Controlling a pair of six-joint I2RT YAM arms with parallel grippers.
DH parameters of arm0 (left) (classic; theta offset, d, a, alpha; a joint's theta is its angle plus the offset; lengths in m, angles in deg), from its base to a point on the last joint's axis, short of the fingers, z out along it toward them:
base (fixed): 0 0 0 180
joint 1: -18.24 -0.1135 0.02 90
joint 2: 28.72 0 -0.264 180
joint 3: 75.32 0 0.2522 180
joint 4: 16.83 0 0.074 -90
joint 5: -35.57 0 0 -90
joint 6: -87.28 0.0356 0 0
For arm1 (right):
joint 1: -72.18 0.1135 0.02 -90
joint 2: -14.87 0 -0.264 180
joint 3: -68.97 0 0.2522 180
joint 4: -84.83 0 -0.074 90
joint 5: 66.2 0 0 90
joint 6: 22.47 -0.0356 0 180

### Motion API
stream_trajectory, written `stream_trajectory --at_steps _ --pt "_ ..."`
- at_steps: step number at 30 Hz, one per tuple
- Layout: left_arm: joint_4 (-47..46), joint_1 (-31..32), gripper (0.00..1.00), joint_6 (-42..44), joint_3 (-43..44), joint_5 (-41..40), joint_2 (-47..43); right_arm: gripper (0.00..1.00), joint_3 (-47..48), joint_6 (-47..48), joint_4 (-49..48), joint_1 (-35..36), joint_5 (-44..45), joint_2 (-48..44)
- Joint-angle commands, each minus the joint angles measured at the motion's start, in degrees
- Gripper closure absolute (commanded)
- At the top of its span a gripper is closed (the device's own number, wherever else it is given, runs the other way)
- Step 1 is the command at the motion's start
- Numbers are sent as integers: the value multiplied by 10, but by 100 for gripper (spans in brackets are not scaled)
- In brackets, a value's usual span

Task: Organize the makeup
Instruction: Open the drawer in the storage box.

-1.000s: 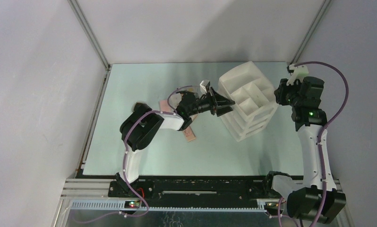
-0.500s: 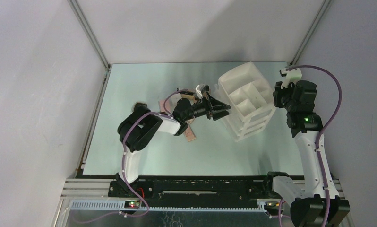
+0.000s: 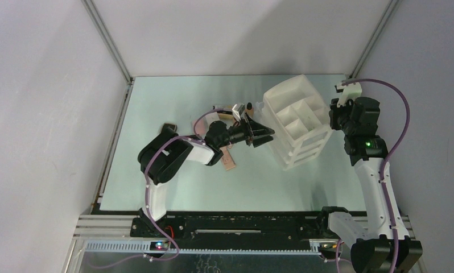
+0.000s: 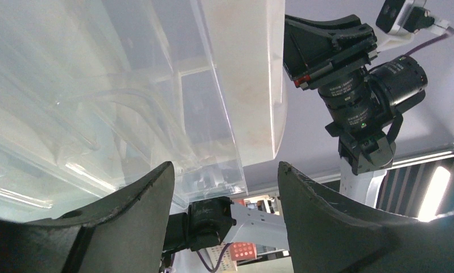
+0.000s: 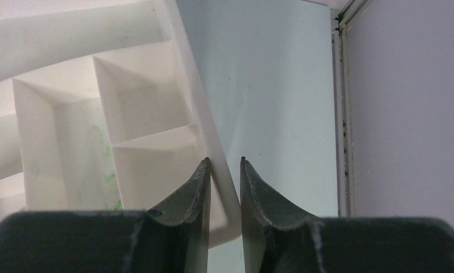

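My left tool (image 4: pixel 225 170) is spread wide and holds nothing. Its two fingers (image 4: pixel 139 199) point at the clear drawer fronts of the white organizer (image 3: pixel 296 122), close to them, with open air between the tips.

My right tool (image 5: pixel 223 162) is at the far right corner of the organizer's top, nearly closed. One finger sits inside a corner compartment against the wall and the other just outside it, so the thin white wall runs between them. I cannot tell whether I am clamped on that wall or only straddling it.

The makeup is all on the bench (image 3: pixel 173 102), none of it in either tool. A beige palette (image 3: pixel 229 163) lies flat, partly under my left forearm. A small cluster of pieces (image 3: pixel 236 110) lies just behind my left wrist, too small to name apart. The organizer compartments I can see from the right wrist hold nothing.
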Motion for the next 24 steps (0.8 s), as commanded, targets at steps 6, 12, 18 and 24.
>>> stream_trajectory --at_steps 6,12,18,24 --pt "-35 -16 28 35 -49 57 -65 78 6 10 -76 -3 59 -8" --pt "-31 -19 26 59 -85 75 -75 78 5 11 -76 -3 57 -9" --pt "-4 -26 23 87 -98 89 -90 77 6 15 -74 -3 31 -10" --pt "48 -35 18 154 -98 104 -121 76 6 28 -66 -2 -11 -11"
